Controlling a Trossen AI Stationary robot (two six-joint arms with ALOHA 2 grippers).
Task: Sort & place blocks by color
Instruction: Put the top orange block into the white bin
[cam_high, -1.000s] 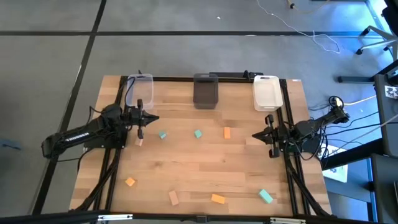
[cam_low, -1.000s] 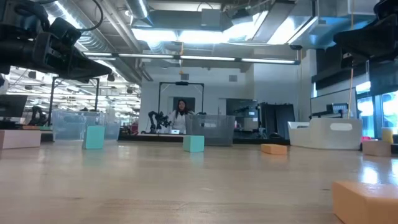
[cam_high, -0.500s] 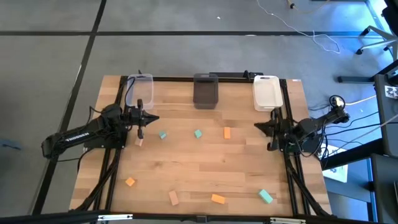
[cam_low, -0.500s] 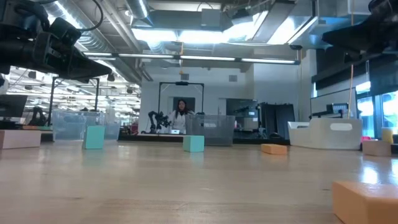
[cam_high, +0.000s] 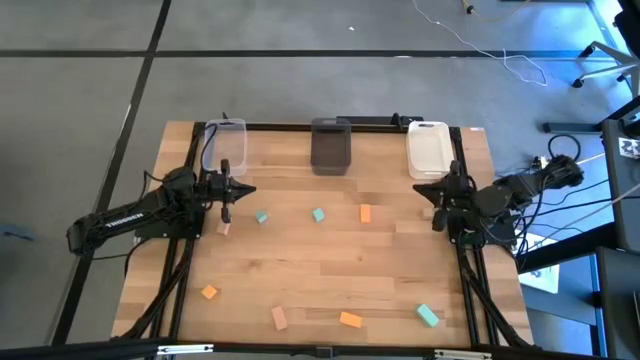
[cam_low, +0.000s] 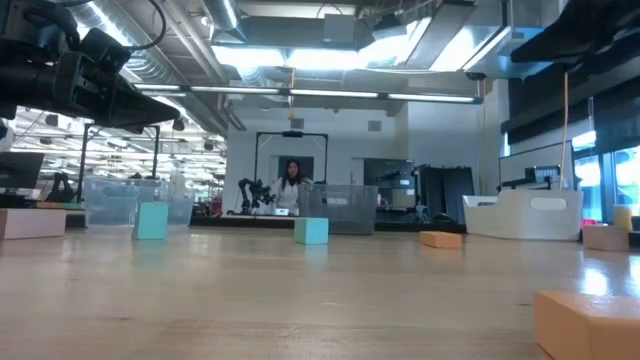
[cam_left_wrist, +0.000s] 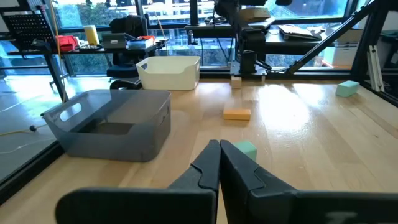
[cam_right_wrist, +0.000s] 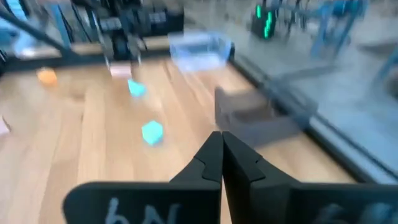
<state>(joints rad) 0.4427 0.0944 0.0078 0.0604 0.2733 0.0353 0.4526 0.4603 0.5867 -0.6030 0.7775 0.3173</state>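
Small blocks lie scattered flat on the wooden table (cam_high: 330, 260): teal ones (cam_high: 261, 216) (cam_high: 318, 214) (cam_high: 428, 316), orange ones (cam_high: 365, 213) (cam_high: 209, 292) (cam_high: 350, 320) and tan ones (cam_high: 225, 229) (cam_high: 279, 318). My left gripper (cam_high: 245, 189) (cam_left_wrist: 219, 144) hovers shut at the table's left side, pointing level toward the right, near the tan block. My right gripper (cam_high: 416, 185) (cam_right_wrist: 217, 134) is shut at the right side, raised above the table beside the white bin. Neither holds anything.
Three bins stand along the far edge: a clear one (cam_high: 225, 135) at left, a grey one (cam_high: 331, 145) in the middle, a white one (cam_high: 428, 148) at right. Black rails run along both table sides. A person (cam_low: 291, 185) stands far off in the room behind.
My right gripper has risen from its low place at the right side. Its tip has swung toward the far edge, nearer the white bin, and it has tipped. It stays shut. The blocks lie where they were.
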